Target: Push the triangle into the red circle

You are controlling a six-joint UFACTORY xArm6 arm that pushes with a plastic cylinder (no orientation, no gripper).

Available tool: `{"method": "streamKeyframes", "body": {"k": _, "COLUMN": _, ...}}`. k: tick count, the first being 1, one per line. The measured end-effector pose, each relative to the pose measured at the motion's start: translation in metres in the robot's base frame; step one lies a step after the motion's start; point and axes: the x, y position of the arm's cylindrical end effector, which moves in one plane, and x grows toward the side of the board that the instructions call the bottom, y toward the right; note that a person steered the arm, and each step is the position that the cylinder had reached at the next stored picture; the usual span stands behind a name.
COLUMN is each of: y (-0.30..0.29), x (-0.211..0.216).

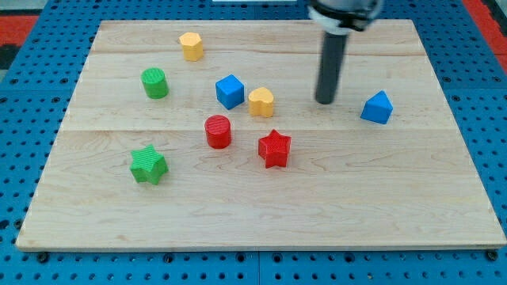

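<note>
The blue triangle block [378,108] lies at the view's right on the wooden board [261,206]. The red circle block [218,131] stands left of centre. My tip [325,101] rests on the board between them, a short way left of the triangle and apart from it. The yellow heart block [261,102] and the blue cube [230,91] lie between my tip and the red circle. The red star [275,148] sits just right of the red circle.
A green cylinder [155,83] and a yellow hexagon block [191,46] stand at the upper left. A green star [148,165] lies at the lower left. A blue pegboard [491,119] surrounds the board.
</note>
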Motion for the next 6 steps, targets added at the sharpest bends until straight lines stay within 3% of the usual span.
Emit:
{"method": "streamKeyframes", "body": {"k": 1, "y": -0.010, "x": 0.054}}
{"method": "streamKeyframes", "body": {"k": 2, "y": 0.088, "x": 0.056}}
{"method": "streamKeyframes", "body": {"k": 3, "y": 0.141, "x": 0.008}}
{"method": "streamKeyframes", "body": {"k": 4, "y": 0.023, "x": 0.026}}
{"method": "streamKeyframes", "body": {"k": 5, "y": -0.018, "x": 0.047}}
{"method": "streamKeyframes", "body": {"k": 6, "y": 0.023, "x": 0.076}}
